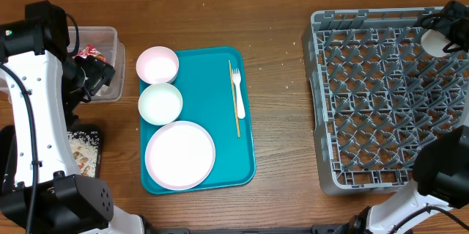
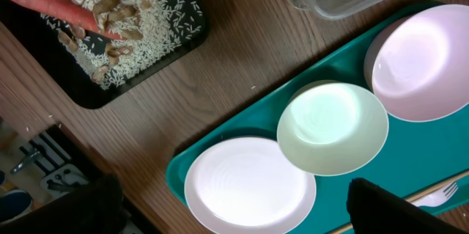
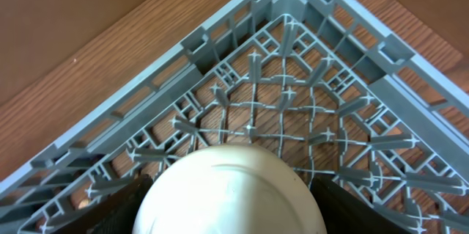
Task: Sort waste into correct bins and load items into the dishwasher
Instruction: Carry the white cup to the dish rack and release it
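My right gripper (image 1: 448,34) is partly open around the white cup (image 1: 434,41) over the far right corner of the grey dish rack (image 1: 381,94). In the right wrist view the cup (image 3: 231,194) sits between the fingers above the rack's corner (image 3: 293,14). My left gripper (image 1: 89,75) is open and empty, its fingers (image 2: 242,219) spread wide to the left of the teal tray. Two small bowls (image 1: 157,64) (image 1: 160,103), the plate (image 1: 180,154) and the fork (image 1: 237,86) lie on the teal tray (image 1: 220,72). The clear tub (image 1: 102,50) holds the red wrapper (image 1: 91,52). The black tray (image 2: 88,94) holds rice (image 2: 139,21) and the carrot (image 2: 51,3).
A thin wooden stick (image 1: 236,113) lies beside the fork on the teal tray. Bare wooden table (image 1: 282,94) lies between the teal tray and the rack. The left arm's white body (image 1: 37,117) stands over the left edge, partly covering the black tray (image 1: 86,153).
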Robot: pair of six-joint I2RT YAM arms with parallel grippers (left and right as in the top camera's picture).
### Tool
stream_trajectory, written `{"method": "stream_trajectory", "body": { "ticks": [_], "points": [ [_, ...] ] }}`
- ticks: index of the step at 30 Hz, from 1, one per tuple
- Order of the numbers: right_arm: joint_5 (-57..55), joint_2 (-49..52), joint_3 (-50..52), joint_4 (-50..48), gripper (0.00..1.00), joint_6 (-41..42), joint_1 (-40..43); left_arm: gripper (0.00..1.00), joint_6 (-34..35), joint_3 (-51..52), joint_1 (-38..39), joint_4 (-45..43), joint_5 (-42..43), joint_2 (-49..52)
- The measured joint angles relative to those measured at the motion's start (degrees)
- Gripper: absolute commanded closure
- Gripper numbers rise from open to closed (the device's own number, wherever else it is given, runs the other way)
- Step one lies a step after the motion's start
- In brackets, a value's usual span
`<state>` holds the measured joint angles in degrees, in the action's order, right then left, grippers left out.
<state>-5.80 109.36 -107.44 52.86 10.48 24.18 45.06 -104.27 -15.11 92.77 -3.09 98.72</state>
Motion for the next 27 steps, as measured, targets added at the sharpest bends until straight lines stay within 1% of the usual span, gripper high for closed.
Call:
{"method": "stream_trajectory", "body": {
  "ticks": [11,16,18,19,20,22,23,24,25,27],
  "points": [
    [3.58,0.0,0.0,1.42,0.25,0.0,-0.74,0.0,0.0,0.0,0.0,0.0,0.0,0.0],
    [4.13,0.0,0.0,1.62,0.24,0.0,-3.69,0.0,0.0,0.0,0.0,0.0,0.0,0.0],
    [4.09,0.0,0.0,1.68,0.26,0.02,-5.07,0.0,0.0,0.0,0.0,0.0,0.0,0.0],
    [3.78,0.0,0.0,1.75,0.29,-0.02,-5.95,0.0,0.0,0.0,0.02,0.0,0.0,0.0],
    [2.32,0.0,0.0,1.81,0.38,0.09,-6.75,0.0,0.0,0.0,0.02,0.0,0.0,0.0],
    [-3.87,0.0,0.0,2.21,0.61,1.46,-8.31,0.0,0.0,0.0,0.02,0.0,0.0,0.0],
    [-5.55,0.0,0.0,2.29,0.8,1.42,-8.44,0.0,0.0,0.0,0.0,-0.02,0.0,0.0],
    [-8.7,0.0,0.0,2.69,0.9,2.4,-8.22,0.0,0.0,0.0,0.0,0.0,0.02,0.0],
    [-9.81,0.0,0.0,3.26,0.96,3.23,-7.65,0.0,0.0,0.0,0.02,0.0,0.0,0.0],
    [-11.43,0.0,0.0,4.39,0.96,5.86,-4.79,0.0,0.0,0.0,0.0,0.0,0.0,0.0]
  ]
}}
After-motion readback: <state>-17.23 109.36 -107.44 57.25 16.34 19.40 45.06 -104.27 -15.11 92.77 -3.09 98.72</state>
